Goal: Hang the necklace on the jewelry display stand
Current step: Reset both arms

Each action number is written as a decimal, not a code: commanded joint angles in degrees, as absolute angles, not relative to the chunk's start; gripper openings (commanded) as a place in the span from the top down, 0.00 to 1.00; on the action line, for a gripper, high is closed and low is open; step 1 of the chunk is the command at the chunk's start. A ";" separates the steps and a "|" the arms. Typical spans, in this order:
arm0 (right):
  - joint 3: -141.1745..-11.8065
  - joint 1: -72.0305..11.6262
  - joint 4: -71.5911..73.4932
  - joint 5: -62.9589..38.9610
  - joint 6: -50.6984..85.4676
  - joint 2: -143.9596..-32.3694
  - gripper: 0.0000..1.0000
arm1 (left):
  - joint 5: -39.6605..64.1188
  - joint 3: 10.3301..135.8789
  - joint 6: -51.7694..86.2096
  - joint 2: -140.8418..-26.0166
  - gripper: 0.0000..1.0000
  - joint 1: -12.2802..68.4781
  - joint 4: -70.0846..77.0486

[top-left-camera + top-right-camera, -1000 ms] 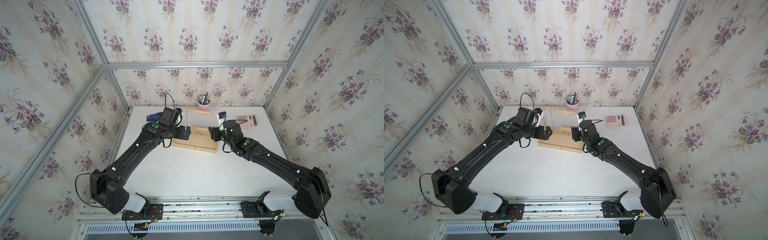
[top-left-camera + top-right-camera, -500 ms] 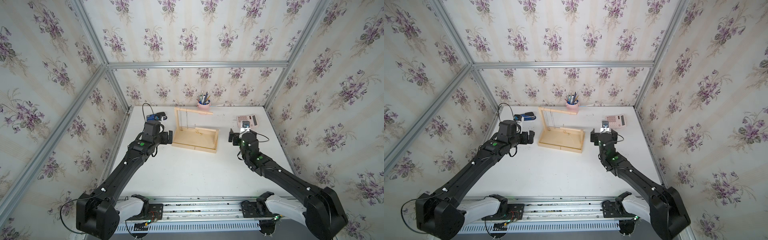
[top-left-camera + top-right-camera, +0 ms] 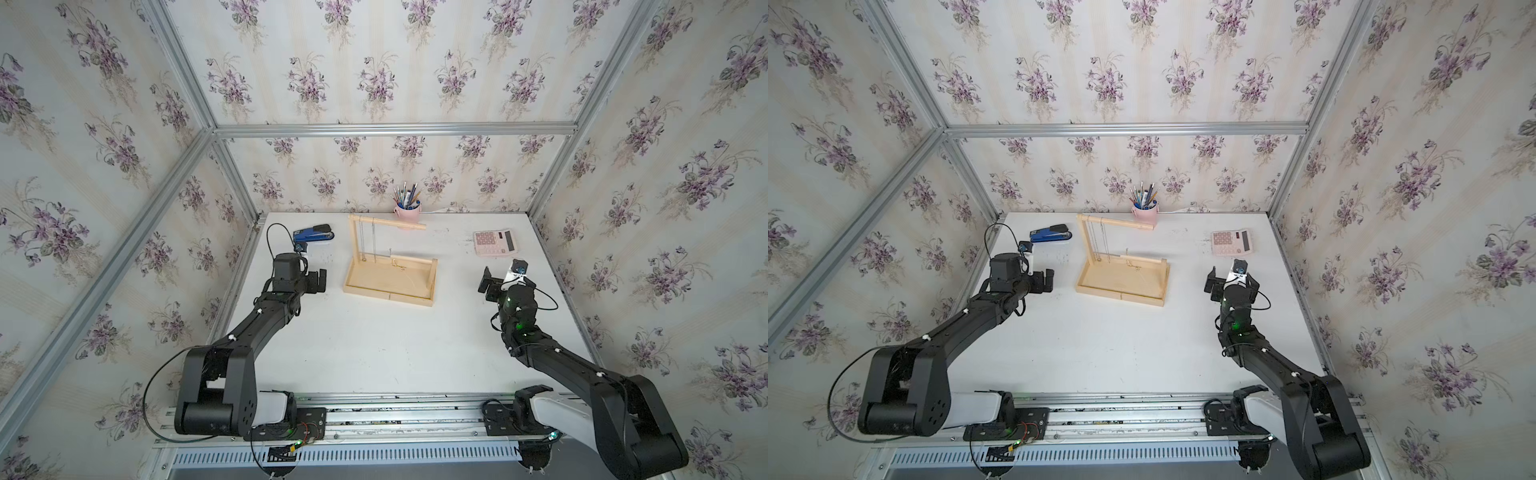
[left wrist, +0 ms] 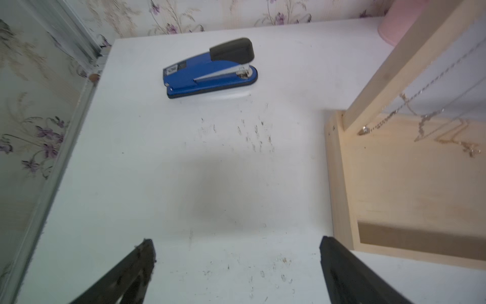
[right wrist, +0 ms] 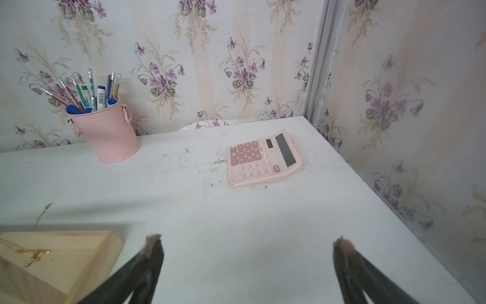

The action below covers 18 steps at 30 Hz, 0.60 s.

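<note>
The jewelry display stand (image 3: 388, 296) (image 3: 1119, 294) is pale wood and stands at the back middle of the white table. A thin silver necklace (image 3: 375, 241) (image 3: 1108, 243) hangs from its top bar beside the post; the left wrist view shows the chain (image 4: 381, 121) dangling over the tray. A gold chain (image 3: 400, 264) (image 4: 470, 150) (image 5: 34, 256) lies in the tray. My left gripper (image 3: 318, 282) (image 3: 1048, 280) (image 4: 236, 240) is open and empty, left of the stand. My right gripper (image 3: 498, 282) (image 3: 1231, 286) (image 5: 248, 238) is open and empty, well right of it.
A blue stapler (image 3: 313, 235) (image 4: 210, 71) lies back left. A pink cup of pens (image 3: 407, 212) (image 5: 105, 134) stands at the back wall behind the stand. A pink calculator (image 3: 495, 242) (image 5: 263, 160) lies back right. Floral walls close in three sides.
Both arms have drawn back from the stand, the left one leftwards and the right one rightwards. The right gripper's jaws have opened wider. The necklace stays hanging on the bar.
</note>
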State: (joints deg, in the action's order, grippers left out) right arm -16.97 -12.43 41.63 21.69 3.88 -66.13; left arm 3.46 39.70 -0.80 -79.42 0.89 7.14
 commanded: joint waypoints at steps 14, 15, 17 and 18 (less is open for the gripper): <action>-4.80 -6.70 83.78 18.69 1.28 -82.41 0.03 | 8.00 25.20 -3.45 -86.46 0.00 -1.85 42.47; -3.91 -6.60 87.62 17.86 1.10 -84.44 0.03 | 7.84 26.07 -3.29 -85.77 0.00 -1.85 39.22; -3.23 -6.42 95.22 16.78 0.25 -90.59 0.03 | 7.56 26.22 -3.25 -86.36 0.00 -1.85 39.99; -3.67 -6.35 95.84 16.15 -0.40 -91.26 0.00 | 7.64 26.89 -3.17 -85.91 0.00 -1.85 37.65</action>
